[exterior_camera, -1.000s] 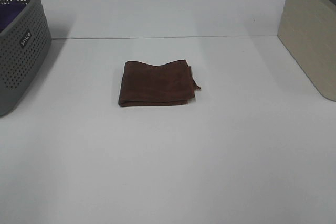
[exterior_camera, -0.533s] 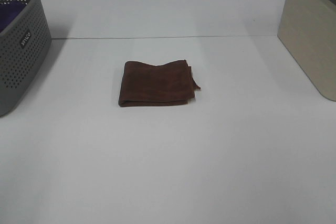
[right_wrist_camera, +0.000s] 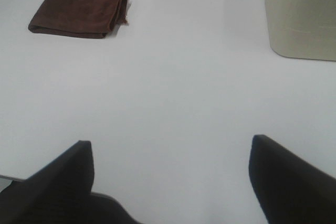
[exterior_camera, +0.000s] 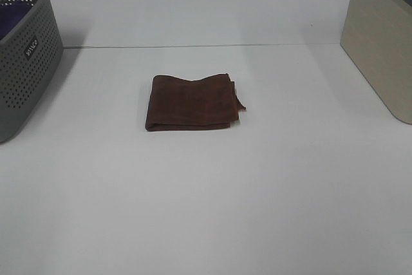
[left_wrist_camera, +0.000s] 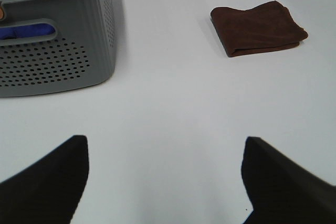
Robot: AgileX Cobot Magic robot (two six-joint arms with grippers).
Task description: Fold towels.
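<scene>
The dark reddish-brown towel lies folded into a compact rectangle on the white table, a little behind the middle. It also shows in the left wrist view and in the right wrist view. Neither arm shows in the exterior high view. My left gripper is open and empty over bare table, well short of the towel. My right gripper is open and empty too, also far from the towel.
A grey perforated basket with purple cloth inside stands at the far left; it also shows in the left wrist view. A beige bin stands at the far right and shows in the right wrist view.
</scene>
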